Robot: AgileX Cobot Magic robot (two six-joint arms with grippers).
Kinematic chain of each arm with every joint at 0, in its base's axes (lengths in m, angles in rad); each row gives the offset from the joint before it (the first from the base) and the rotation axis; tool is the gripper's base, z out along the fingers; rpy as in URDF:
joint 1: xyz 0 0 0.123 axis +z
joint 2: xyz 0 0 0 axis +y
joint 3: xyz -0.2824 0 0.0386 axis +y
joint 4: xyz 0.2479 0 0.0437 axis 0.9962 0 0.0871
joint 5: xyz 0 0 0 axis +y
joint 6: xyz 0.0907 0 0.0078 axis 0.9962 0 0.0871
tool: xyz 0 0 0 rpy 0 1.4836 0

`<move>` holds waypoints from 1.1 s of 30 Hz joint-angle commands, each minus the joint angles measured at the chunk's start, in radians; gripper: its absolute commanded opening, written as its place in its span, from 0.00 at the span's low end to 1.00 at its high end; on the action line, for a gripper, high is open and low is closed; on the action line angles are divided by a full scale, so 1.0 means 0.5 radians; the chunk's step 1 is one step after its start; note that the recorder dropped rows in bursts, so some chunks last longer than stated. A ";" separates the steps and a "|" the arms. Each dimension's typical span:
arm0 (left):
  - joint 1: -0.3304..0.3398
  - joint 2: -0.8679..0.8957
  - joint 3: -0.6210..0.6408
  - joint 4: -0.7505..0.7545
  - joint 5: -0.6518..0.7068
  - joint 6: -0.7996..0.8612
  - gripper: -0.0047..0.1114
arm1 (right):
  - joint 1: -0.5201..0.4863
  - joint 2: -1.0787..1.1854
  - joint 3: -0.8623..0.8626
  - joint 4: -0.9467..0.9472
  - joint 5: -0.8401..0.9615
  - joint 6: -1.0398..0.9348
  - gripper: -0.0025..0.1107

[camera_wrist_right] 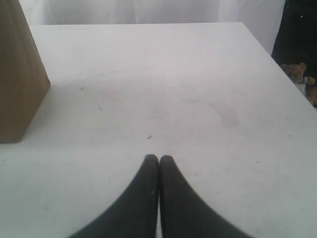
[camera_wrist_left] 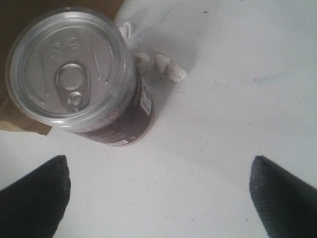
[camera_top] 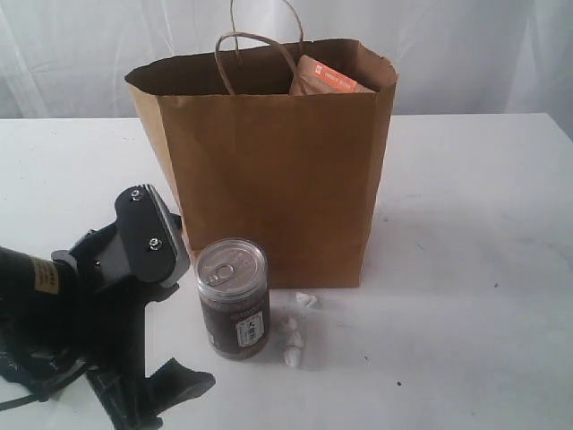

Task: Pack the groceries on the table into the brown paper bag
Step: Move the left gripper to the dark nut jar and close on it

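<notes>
The white table (camera_top: 483, 224) bears the upright brown paper bag (camera_top: 269, 188), with a pouch (camera_top: 327, 79) inside it. By the bag's front, the left gripper (camera_wrist_left: 158, 166) gapes empty. The right gripper (camera_wrist_right: 158, 158), apart from the bag, is pinched closed. The dark can (camera_top: 235, 300) stands just before the bag: straddle its body squarely, then close.

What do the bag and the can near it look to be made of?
Brown paper bag: matte kraft paper, creased edges, twisted paper handles. Dark can: shiny metal pull-tab top, seemingly under a clear plastic cap; dark labelled body, metal or plastic unclear.
</notes>
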 commanded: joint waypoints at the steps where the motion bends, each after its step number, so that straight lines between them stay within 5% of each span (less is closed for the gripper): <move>1: -0.016 -0.012 0.021 -0.068 -0.044 0.019 0.94 | 0.001 -0.009 -0.004 0.008 -0.014 0.000 0.02; 7: -0.016 0.044 0.021 -0.416 -0.370 0.036 0.94 | 0.001 -0.009 -0.004 0.008 -0.014 0.000 0.02; 12: -0.010 0.203 0.021 -0.426 -0.620 0.032 0.94 | 0.001 -0.009 -0.004 0.008 -0.014 0.000 0.02; 20: -0.010 0.334 0.021 -0.345 -0.907 0.011 0.94 | 0.001 -0.009 -0.004 0.008 -0.014 0.000 0.02; 33: -0.010 0.531 0.013 0.080 -1.064 -0.484 0.94 | 0.001 -0.009 -0.004 0.008 -0.014 0.000 0.02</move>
